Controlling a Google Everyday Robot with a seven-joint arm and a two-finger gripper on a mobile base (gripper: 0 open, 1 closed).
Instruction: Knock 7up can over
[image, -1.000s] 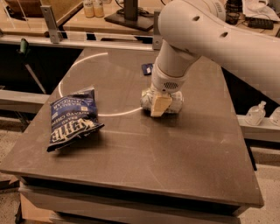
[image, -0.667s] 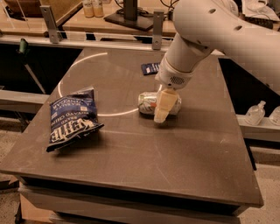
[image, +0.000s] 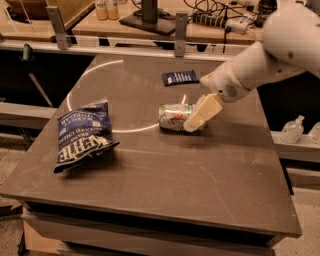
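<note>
On its side at mid-table, 7up can (image: 173, 117), one end behind the hand (image: 196, 120), grip state unclear.

dark table (image: 150, 170) | wooden bench (image: 210, 34) behind | speckled floor (image: 306, 210) | warm light

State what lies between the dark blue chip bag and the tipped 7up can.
Camera view: bare brown tabletop with a light arc; the hand is at the right end of the pale-green aluminium can.
</note>
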